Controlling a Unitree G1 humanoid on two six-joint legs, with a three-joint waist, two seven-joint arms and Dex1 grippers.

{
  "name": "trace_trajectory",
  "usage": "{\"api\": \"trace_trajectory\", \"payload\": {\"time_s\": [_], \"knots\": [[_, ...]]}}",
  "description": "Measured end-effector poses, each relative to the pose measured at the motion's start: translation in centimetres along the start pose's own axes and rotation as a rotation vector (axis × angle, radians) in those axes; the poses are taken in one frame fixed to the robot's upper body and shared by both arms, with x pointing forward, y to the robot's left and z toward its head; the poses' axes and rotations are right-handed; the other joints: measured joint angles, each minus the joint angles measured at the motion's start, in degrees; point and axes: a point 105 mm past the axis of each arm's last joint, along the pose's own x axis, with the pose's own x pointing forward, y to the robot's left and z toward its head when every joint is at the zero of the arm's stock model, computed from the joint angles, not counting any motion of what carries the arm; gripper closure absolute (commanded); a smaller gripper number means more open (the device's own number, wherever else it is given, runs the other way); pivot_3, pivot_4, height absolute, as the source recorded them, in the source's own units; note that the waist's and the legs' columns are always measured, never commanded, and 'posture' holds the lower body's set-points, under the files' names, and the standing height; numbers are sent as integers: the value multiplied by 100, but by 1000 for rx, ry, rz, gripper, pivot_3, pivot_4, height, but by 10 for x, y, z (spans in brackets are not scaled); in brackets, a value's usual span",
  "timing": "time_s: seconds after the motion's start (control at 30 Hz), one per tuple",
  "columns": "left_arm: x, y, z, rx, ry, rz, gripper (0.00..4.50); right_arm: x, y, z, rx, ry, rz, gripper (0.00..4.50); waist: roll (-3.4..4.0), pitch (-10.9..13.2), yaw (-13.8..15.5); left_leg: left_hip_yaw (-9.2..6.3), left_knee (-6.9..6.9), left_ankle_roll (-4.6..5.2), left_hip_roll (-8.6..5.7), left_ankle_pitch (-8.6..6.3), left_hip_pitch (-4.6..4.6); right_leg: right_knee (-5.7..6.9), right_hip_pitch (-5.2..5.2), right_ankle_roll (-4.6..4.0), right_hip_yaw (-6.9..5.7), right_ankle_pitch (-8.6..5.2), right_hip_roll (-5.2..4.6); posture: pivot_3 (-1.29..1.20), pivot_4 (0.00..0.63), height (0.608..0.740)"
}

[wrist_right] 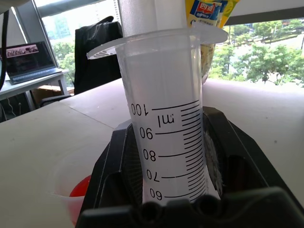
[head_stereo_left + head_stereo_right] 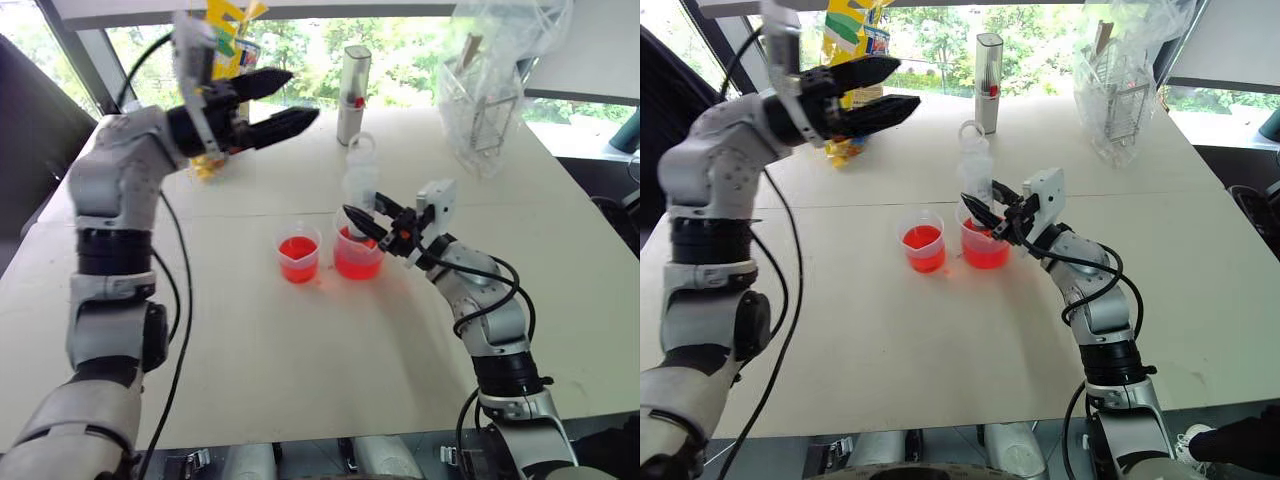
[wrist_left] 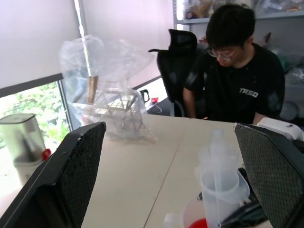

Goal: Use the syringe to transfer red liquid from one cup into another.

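Two cups [image 2: 298, 258] on tabletop [image 2: 300, 360], both holding red liquid. We see right pincer [image 2: 362, 222] clamped on syringe [image 2: 360, 180] barrel, upright in larger cup [image 2: 357, 255]. Left pincer [image 2: 285, 105] wide open, empty, raised. Barrel stiff, light, slick; we judge barrel below flange best hold.

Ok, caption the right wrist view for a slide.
Right gripper shut on the syringe, its barrel upright between the black fingers, red liquid in a cup beside.
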Motion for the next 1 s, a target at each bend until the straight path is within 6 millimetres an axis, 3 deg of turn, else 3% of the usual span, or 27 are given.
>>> {"api": "trace_trajectory", "payload": {"time_s": [0.23, 0.4, 0.5, 0.63, 0.9, 1.0], "knots": [[-48, -3, -23, 4, 167, 92, 62, 6, -1, 12, 0, -16, 15, 3096, -3, 2, 20, 5, 5, 0, -5, 0, -7, -7, 5, 1, -6, 0, -26, 0, 150, 740], [-54, -10, -28, 6, 188, 84, 62, 22, 8, 66, -46, -145, 92, 3096, -5, 3, 21, -3, 2, 0, -3, 0, -6, -7, 4, 0, -12, -1, -21, 0, 150, 740], [-56, -12, -25, 25, 189, 91, 62, 32, 19, 83, -26, -202, 147, 3096, -5, 3, 5, -2, -1, 1, -3, -1, -4, -7, 1, -1, -10, -1, -17, 0, 150, 740], [-58, -15, -24, 27, 191, 88, 62, 43, 34, 75, 23, -202, 205, 3096, -6, 3, 6, -1, -2, 1, -3, -1, -6, -6, -1, -2, -10, -1, -17, 0, 150, 740], [-54, -20, -13, 28, 172, 75, 62, 53, 50, 36, 81, -147, 251, 3096, -8, 4, 15, 0, 1, 0, -3, -1, -9, -8, 0, -1, -10, -1, -21, 0, 150, 740], [-44, -19, 11, 35, 87, 66, 62, 51, 52, 29, 75, -134, 259, 3096, -15, 5, 17, -1, 2, 0, -4, -1, -10, -8, 1, -1, -14, -1, -20, 0, 150, 740]]}}
